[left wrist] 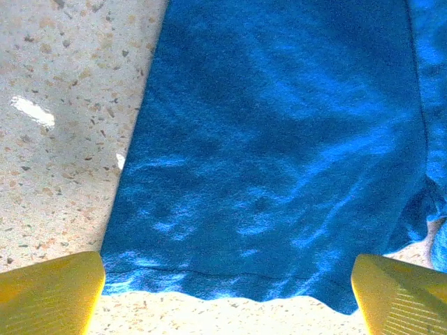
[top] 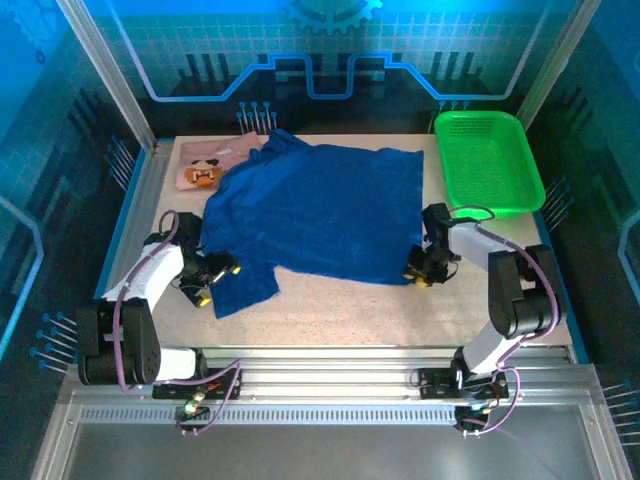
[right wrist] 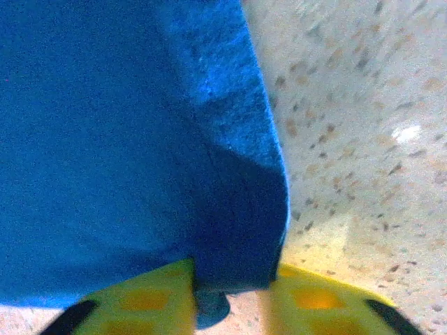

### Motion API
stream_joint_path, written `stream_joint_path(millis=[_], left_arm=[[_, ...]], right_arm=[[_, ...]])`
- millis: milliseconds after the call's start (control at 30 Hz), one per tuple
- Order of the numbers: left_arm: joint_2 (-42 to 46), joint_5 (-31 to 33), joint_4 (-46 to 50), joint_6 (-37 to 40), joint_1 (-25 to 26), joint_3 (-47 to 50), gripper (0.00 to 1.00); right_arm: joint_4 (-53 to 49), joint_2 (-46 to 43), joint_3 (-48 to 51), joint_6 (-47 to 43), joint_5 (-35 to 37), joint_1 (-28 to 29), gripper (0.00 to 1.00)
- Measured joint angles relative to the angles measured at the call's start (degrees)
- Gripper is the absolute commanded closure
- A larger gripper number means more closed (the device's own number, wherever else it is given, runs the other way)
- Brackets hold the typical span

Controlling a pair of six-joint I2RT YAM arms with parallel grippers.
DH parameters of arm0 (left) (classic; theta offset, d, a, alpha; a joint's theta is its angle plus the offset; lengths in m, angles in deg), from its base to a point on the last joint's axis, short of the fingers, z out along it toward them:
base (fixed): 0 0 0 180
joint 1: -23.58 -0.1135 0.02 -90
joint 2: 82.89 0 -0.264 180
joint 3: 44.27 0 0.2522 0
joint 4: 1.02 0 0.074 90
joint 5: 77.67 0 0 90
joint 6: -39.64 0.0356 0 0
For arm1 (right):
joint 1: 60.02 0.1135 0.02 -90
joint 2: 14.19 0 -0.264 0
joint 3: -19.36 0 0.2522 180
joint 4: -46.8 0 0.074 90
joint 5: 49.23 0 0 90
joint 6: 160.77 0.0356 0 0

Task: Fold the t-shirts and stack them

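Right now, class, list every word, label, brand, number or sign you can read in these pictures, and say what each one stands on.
No readable text anywhere in these pictures.
blue t-shirt: plain cloth showing, no lettering visible.
pink t-shirt: a cartoon face print, no words.
green basket: no label.
back wall: gear and line graphics, no letters.

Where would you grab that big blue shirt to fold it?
Probably the near corners of the blue t-shirt, coming in low from the near side: it lies flat, so only its edges offer something to pinch. The right gripper pinches the near right corner; the open left gripper faces the near left hem.
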Motion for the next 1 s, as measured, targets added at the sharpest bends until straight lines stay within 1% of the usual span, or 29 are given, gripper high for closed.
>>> stream_joint_path(millis=[67, 167, 233, 300, 400, 467, 733, 1000], left_arm=[[0.74, 0.0, 0.57, 0.0, 0.0, 0.94, 0.08], [2.34, -0.04, 2.08, 0.04, 0.17, 2.1, 0.1], [3.28, -0.13, 2.95, -0.04, 1.05, 2.73, 0.11], [3.48, -0.17, 3.89, -0.28, 2.95, 3.06, 0.11], [3.48, -0.15, 4.59, -0.83, 5.46, 3.82, 0.15], [3.48, 0.2, 5.42, -1.53, 6.19, 4.0, 0.18], [4.02, 4.22, 7.39, -3.63, 6.29, 4.0, 0.29], [2.95, 4.96, 6.67, -4.55, 6.29, 4.72, 0.37]], right_arm=[[-0.13, 0.83, -0.81, 0.35, 0.94, 0.0, 0.9], [-0.09, 0.94, -1.38, 0.52, 1.44, -0.02, 0.96], [-0.07, 0.94, -1.42, 0.68, 1.62, 0.0, 0.97], [-0.09, 0.94, -1.53, 0.79, 1.7, 0.0, 0.97], [-0.09, 0.94, -1.64, 0.79, 2.23, 0.0, 0.97], [-0.11, 0.94, -1.73, 0.79, 2.58, 0.0, 0.97], [-0.85, 0.94, -2.03, 0.74, 3.17, -0.04, 0.98], [-1.7, 0.92, -2.29, 0.57, 3.76, -0.24, 0.98]])
